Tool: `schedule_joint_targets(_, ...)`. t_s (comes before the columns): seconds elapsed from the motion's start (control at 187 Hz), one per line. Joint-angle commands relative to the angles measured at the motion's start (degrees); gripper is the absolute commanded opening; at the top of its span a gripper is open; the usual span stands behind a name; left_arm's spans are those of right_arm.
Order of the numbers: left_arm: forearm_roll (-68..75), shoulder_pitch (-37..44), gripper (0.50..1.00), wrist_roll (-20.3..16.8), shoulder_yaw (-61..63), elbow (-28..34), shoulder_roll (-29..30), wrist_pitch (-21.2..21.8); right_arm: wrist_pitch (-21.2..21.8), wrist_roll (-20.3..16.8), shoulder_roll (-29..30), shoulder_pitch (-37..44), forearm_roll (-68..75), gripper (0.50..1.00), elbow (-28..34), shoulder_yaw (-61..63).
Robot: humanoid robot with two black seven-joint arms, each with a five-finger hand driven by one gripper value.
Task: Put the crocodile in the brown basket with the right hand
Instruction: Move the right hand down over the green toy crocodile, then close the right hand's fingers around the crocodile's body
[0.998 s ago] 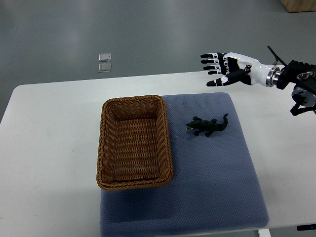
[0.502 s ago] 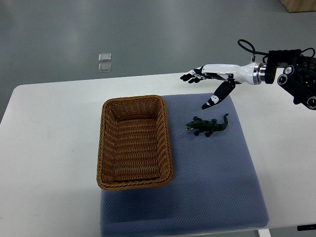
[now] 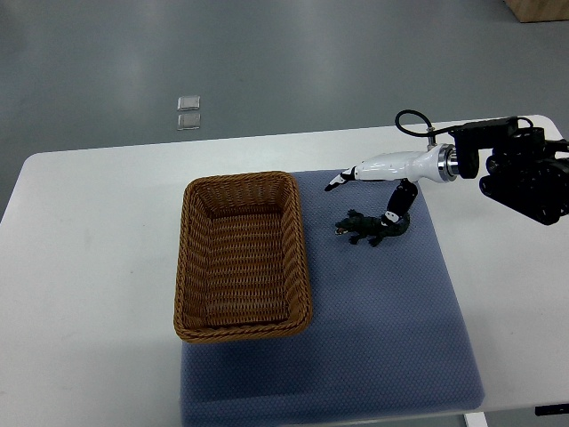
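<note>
Right hand hovers over the crocodile lying right of centre on the blue mat, fingers flat out, thumb down by its tail, gripping nothing yet, probably lined up to grab it for the brown basket just left.

White robot hand, black forearm

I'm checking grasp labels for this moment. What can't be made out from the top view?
Whether the right robot hand touches the dark green toy crocodile: its thumb overlaps the tail from above.
Two small clear squares on the floor: too small to identify.
The tan object at top right: cut off by the picture edge.
</note>
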Motion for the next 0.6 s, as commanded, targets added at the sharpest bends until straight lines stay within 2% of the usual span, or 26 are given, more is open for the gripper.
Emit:
schedule_joint_targets(0.0, 0.0, 0.0, 1.0, -0.02, 0.06, 0.0, 0.0, 0.0, -0.11, 0.0, 0.01, -0.07, -0.64, 0.924, -0.01, -1.7)
schedule_joint_targets(0.592, 0.0, 0.0, 1.0, -0.02, 0.06, 0.0, 0.0, 0.0, -0.11, 0.0, 1.24, -0.33, -0.73, 0.924, -0.01, -3.38)
